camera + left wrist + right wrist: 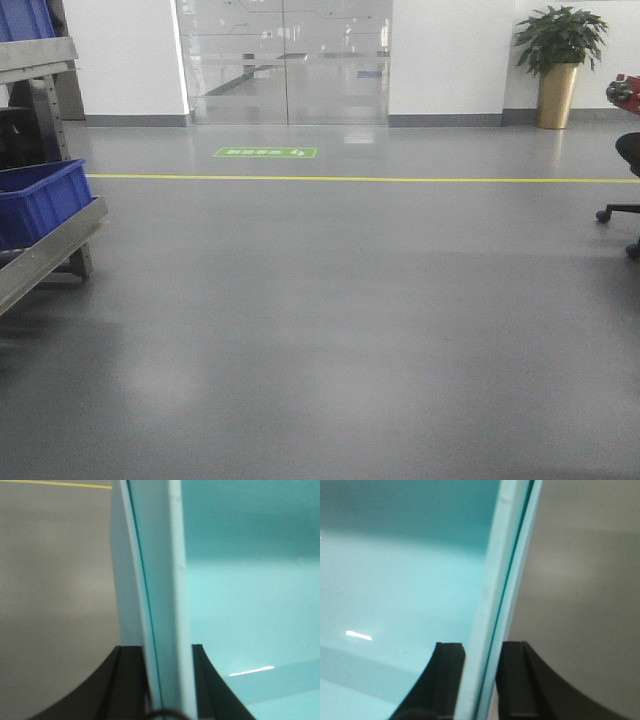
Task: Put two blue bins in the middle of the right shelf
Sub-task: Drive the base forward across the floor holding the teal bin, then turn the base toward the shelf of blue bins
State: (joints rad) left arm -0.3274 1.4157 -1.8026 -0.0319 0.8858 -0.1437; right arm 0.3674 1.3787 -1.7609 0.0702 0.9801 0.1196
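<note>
Two pale cyan bins (250, 605), apparently nested with a thin dark seam between their walls, hang above the grey floor (55, 595), carried at opposite side walls by the robot's two arms. They sit out of the front camera's sight. The risk lies in that narrow hold. Each clamp bites only a smooth plastic wall, so an uneven pull between the arms, or a jolt from the rolling base, could let the wall slide free or the inner bin shift.

The left gripper (165, 652) has its black fingers (131, 680) narrowed onto the doubled wall, one inside the bin and one outside. The right gripper (481, 647) pinches the opposite wall the same way.

Ahead lies open floor, crossed by a yellow line (350, 179). A metal rack (50, 255) holding dark blue bins (40, 200) stands at left. The destination shelf is partly in view.
</note>
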